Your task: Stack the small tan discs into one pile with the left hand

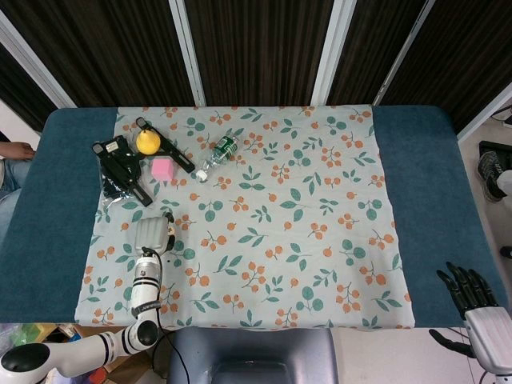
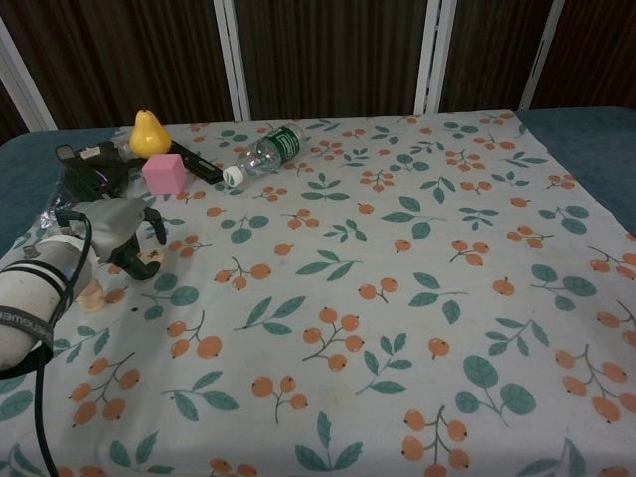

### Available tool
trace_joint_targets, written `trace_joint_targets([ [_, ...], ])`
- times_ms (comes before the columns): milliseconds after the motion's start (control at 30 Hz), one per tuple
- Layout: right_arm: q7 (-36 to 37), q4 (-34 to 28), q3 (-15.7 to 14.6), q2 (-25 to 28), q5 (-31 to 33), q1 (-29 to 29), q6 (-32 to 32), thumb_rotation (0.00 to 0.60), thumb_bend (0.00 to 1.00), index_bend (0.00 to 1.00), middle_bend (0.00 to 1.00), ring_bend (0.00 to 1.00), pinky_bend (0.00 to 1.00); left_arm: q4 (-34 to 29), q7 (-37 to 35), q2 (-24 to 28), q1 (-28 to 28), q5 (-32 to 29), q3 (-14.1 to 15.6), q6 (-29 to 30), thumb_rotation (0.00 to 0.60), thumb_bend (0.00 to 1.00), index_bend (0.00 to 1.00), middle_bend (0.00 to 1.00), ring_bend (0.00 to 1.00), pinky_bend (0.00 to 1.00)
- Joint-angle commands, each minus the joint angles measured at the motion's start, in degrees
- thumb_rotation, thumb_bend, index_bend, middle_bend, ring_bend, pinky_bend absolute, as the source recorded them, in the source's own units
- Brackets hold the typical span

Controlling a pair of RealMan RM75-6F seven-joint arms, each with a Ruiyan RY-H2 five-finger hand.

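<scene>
Left hand [image 2: 127, 231] low over floral cloth [image 2: 397, 298], fingers curled down around single tan disc [image 2: 151, 258], actual grasp cannot be told, disc pile [image 2: 91, 295] at its 7 o'clock beside forearm, right hand [image 1: 480, 308] off-cloth, fingers spread, holding nothing.

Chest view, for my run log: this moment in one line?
left hand over loose tan disc | disc pile beside forearm | right hand idle off-table

head view looks straight down; chest view low, forward; both share the floral cloth [image 1: 272, 208].
</scene>
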Motion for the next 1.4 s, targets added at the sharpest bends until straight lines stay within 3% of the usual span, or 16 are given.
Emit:
trace_joint_targets([
  [33,-0.1,0.0,0.0,0.0,0.0,0.0,0.0,0.600,0.10,0.00,0.00,0.00,0.00,0.2,-0.3,-0.1,0.1,0.1,0.1,-0.3,0.600,0.39,0.39,1.00,1.00,1.00],
  [1133,-0.6,-0.2,0.1,-0.2,0.1,0.1,-0.4,0.600,0.10,0.00,0.00,0.00,0.00,2.4,-2.9,-0.6,0.9,2.1,-0.5,-1.4,0.600,0.38,0.48,1.00,1.00,1.00],
  [1400,-0.8,-0.3,0.2,-0.2,0.2,0.2,-0.7,0.600,0.10,0.00,0.00,0.00,0.00,-1.6,-5.3,1.8,1.7,6.3,-0.6,1.6,0.600,0.38,0.48,1.00,1.00,1.00],
])
